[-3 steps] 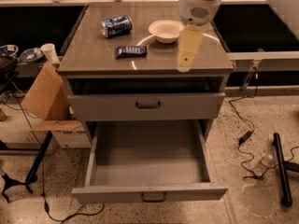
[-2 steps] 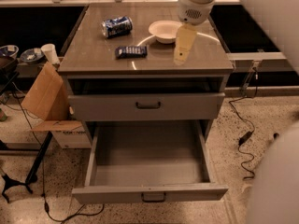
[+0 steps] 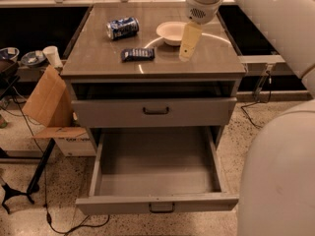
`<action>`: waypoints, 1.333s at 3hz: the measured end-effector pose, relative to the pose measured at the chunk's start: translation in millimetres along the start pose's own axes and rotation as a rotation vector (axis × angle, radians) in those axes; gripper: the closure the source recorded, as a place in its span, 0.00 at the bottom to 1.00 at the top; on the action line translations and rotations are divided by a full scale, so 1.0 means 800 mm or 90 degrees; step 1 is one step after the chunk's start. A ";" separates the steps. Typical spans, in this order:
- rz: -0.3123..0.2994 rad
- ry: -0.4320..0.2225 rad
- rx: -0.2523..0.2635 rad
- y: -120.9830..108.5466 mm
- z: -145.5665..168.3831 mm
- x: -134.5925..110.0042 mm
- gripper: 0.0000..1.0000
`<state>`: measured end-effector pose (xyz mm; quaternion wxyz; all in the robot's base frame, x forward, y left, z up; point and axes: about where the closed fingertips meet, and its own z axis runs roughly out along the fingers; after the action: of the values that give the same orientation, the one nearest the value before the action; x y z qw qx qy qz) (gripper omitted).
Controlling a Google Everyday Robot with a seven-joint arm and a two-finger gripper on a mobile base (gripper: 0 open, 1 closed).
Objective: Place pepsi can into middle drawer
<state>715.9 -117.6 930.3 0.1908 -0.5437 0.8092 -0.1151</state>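
Speckled floor (image 3: 29, 215), grey metal cabinet in frame centre, dark shelving behind it. The countertop (image 3: 93, 63) carries three items.

- The pepsi can (image 3: 122, 27) lies on its side at the upper left of the top, well apart from the gripper.
- A dark-blue snack packet (image 3: 137, 54) lies flat just below the can in frame, closer to the front edge.
- A white bowl (image 3: 170, 32) sits upright, right of the can, near top centre.

The gripper (image 3: 189, 42) hangs from the white arm (image 3: 256, 14) in the upper right and points down over the countertop. In frame it overlaps the bowl's right rim. We cannot tell how far open it is. It looks like it stops above the surface, but we can't confirm that from this angle. It does not have the can.

The middle drawer (image 3: 157, 168) is pulled far out toward the bottom of the frame, its plain grey tray exposed and the dark handle on its front face. The top drawer (image 3: 202, 113) above it is out only a little.

At the left edge are a cardboard box (image 3: 47, 100), a white cup (image 3: 52, 56) and a cable on the floor. The robot's white body (image 3: 280, 176) fills the lower right.
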 end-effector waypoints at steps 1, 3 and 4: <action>0.000 0.000 0.000 0.000 0.000 0.000 0.00; -0.059 -0.029 0.029 0.000 0.005 -0.037 0.00; -0.113 -0.037 0.046 -0.009 0.011 -0.074 0.00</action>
<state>745.4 -65.4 936.0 0.2225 -0.6093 0.7471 -0.1451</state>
